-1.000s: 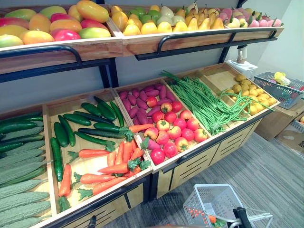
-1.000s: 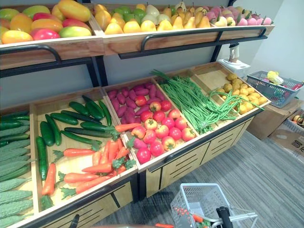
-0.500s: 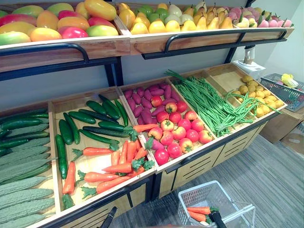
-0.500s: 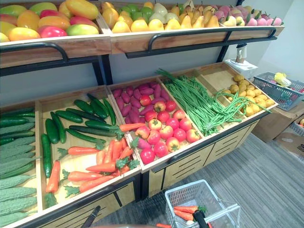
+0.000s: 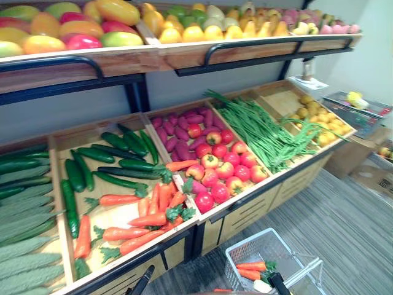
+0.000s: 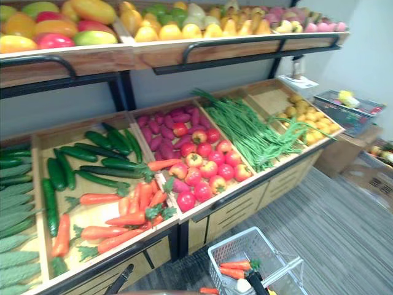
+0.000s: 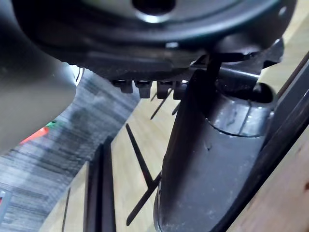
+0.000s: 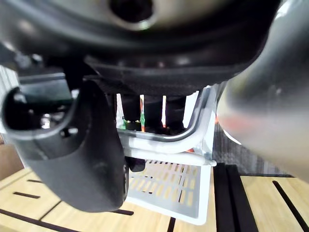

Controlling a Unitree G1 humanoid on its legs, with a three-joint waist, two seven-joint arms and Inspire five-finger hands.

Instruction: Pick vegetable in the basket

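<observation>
A white wire basket (image 5: 245,253) hangs low in front of the stand, with two orange carrots (image 5: 252,267) lying in it. My right hand (image 5: 279,284) is at the basket's near side. In the right wrist view its fingers (image 8: 145,108) curl over the basket's handle bar (image 8: 164,137). More carrots (image 5: 144,218) lie in a wooden bin at the shelf's front, beside dark green cucumbers (image 5: 116,163). My left hand (image 5: 143,281) pokes up below the carrot bin with a straight finger. In the left wrist view its thumb (image 7: 207,179) stands by the stand's wooden front, holding nothing.
Bitter gourds (image 5: 24,215) fill the leftmost bin. Red tomatoes and purple tubers (image 5: 212,163), green beans (image 5: 264,132) and yellow fruit (image 5: 319,120) lie further right. An upper shelf (image 5: 184,55) of fruit overhangs the bins. A grey basket (image 5: 359,107) stands at the far right.
The camera has moved, so the whole picture has shifted. The basket and its carrots now show more fully than a second ago. My left hand's finger is still in view at the bottom.
</observation>
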